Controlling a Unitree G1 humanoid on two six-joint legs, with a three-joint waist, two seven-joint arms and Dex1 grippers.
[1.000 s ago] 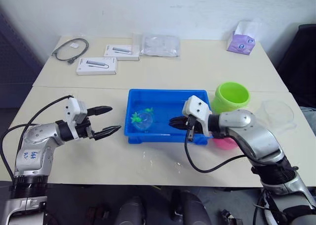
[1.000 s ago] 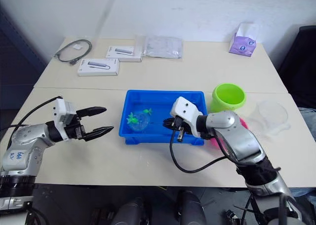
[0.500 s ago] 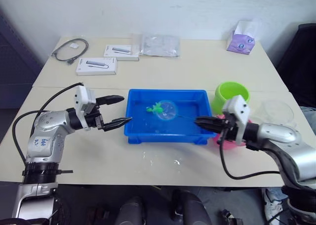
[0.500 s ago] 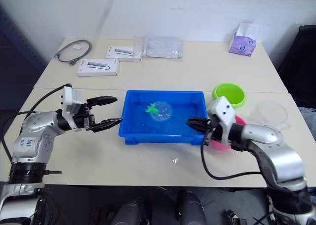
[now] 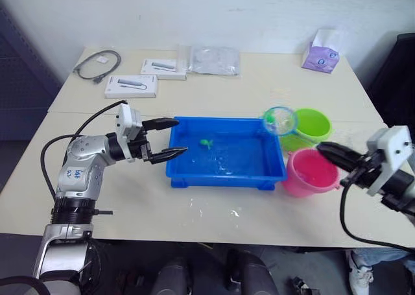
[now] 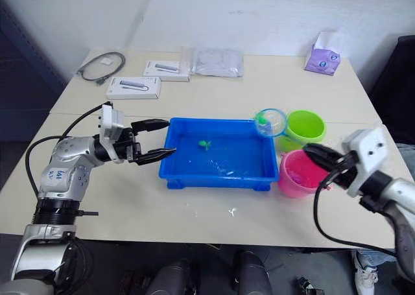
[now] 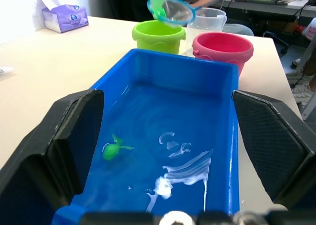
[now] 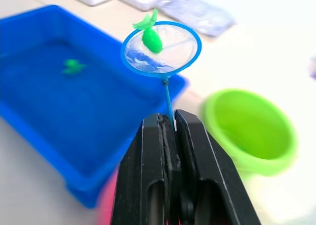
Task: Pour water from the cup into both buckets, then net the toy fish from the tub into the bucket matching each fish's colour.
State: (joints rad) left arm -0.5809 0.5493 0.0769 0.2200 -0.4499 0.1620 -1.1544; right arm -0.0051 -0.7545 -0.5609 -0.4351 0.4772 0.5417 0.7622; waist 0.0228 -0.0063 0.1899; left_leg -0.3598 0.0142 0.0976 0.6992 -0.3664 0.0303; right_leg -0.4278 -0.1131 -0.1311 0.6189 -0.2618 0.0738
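Net [image 8: 161, 49] handle is pinched tight in the right gripper [image 8: 168, 120]; its blue hoop hangs in the air between the tub's [image 5: 224, 176] far right corner and the green bucket [image 5: 310, 124], with a green fish [image 8: 152, 38] sitting on its rim; the pink bucket [image 5: 308, 172] stands just nearer, right of the tub; another green fish [image 5: 206, 142] floats in the tub; the left gripper [image 5: 170, 137] is spread wide at the tub's left wall, holding nothing.
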